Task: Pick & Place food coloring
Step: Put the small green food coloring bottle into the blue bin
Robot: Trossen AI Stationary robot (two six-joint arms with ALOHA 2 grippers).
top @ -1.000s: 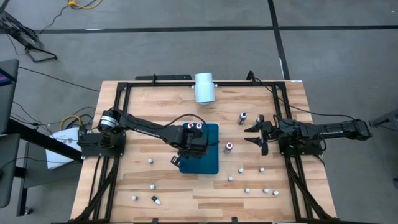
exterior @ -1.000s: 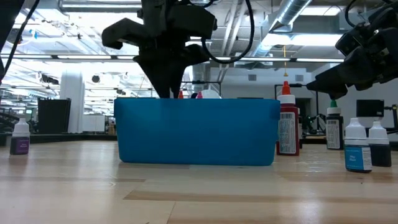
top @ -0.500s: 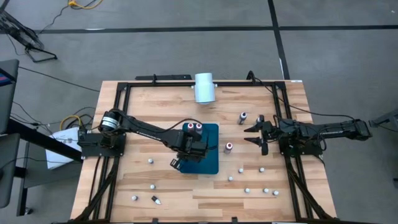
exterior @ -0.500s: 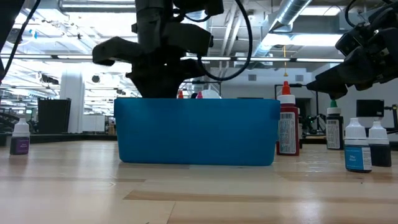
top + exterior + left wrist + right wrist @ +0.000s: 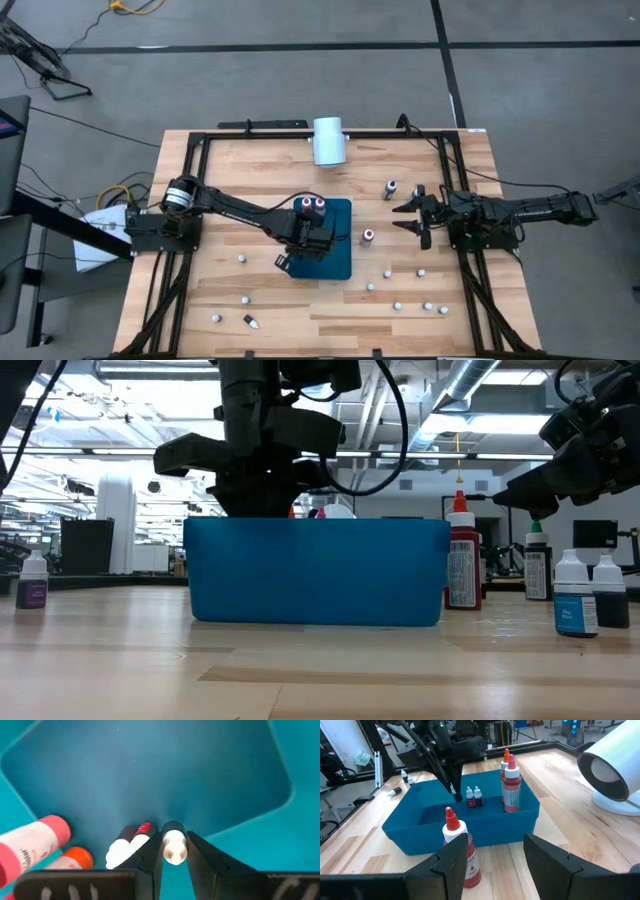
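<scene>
Over the last second the left gripper (image 5: 301, 244) has sunk further into the blue bin (image 5: 342, 262), its wrist turning slightly, while the right arm has not stirred. Its jaws are pinched narrow on a small white-capped food coloring bottle (image 5: 174, 845), carried cap-up just above the bin floor, probably so it lands standing next to the two small bottles (image 5: 473, 796) already upright there. Along the bin's far wall stand two taller red bottles (image 5: 511, 786), so grouping the small ones beside them keeps the middle of the floor free for more. The right gripper (image 5: 413, 217) waits over the table's right side with its fingers spread and nothing between them; a red bottle with a white cap (image 5: 460, 853) stands on the wood just in front of it, outside the bin. More small bottles (image 5: 408, 298) lie scattered on the table, so I judge the task is far from finished
</scene>
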